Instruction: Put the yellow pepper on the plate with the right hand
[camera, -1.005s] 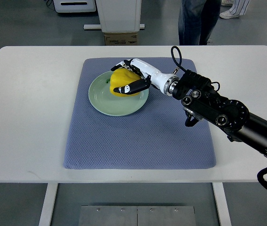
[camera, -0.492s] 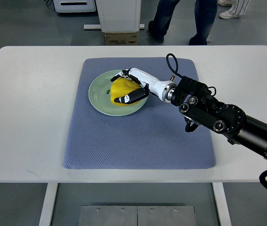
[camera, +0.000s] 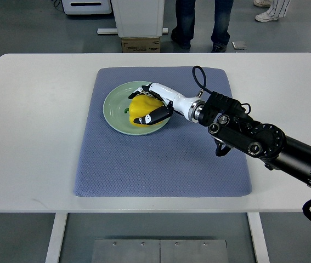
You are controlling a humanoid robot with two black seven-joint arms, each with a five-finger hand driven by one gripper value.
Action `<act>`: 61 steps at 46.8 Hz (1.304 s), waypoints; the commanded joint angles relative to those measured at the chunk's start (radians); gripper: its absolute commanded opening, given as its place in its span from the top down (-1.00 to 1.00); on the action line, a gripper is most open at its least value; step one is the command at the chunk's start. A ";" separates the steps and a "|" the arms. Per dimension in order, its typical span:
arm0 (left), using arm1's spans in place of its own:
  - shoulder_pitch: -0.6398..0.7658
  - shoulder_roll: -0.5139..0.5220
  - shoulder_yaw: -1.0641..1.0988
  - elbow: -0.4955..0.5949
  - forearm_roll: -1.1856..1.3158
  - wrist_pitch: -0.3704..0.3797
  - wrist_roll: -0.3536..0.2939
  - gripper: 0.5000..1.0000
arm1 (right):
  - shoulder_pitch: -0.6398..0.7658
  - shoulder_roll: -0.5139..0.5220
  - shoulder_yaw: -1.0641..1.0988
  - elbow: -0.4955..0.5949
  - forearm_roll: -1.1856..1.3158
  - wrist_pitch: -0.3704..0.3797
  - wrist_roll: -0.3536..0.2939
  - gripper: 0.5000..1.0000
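Just one yellow pepper (camera: pixel 140 108), one plate (camera: pixel 114 112).

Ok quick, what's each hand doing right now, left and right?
Left hand: not in view.
Right hand: fingers curled around the yellow pepper, which sits on the plate.

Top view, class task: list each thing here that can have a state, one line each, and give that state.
yellow pepper: on the plate, gripped by the right hand
plate: flat on the mat, holding the pepper
right hand: fingers closed around the pepper
blue mat: spread flat on the table
white table: carrying the mat
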 commanded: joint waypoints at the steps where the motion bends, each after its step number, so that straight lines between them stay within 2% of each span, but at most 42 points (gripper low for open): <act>1: 0.000 0.000 0.000 0.000 0.000 0.000 0.000 -1.00 | -0.002 0.000 0.002 0.001 0.004 0.000 -0.001 -0.98; 24: 0.000 0.000 0.000 0.000 0.000 0.000 0.000 -1.00 | 0.001 0.000 0.080 0.012 0.007 0.000 0.001 -0.99; 42: 0.000 0.000 0.000 -0.001 0.000 0.000 0.000 -1.00 | -0.063 0.000 0.311 0.008 0.064 -0.004 -0.013 -0.98; 54: 0.000 0.000 0.000 0.000 0.000 0.000 0.000 -1.00 | -0.157 -0.017 0.531 0.005 0.064 -0.081 -0.031 -0.98; 61: 0.000 0.000 0.000 0.000 0.000 0.000 0.000 -1.00 | -0.218 -0.020 0.647 -0.015 0.064 -0.092 -0.033 -0.98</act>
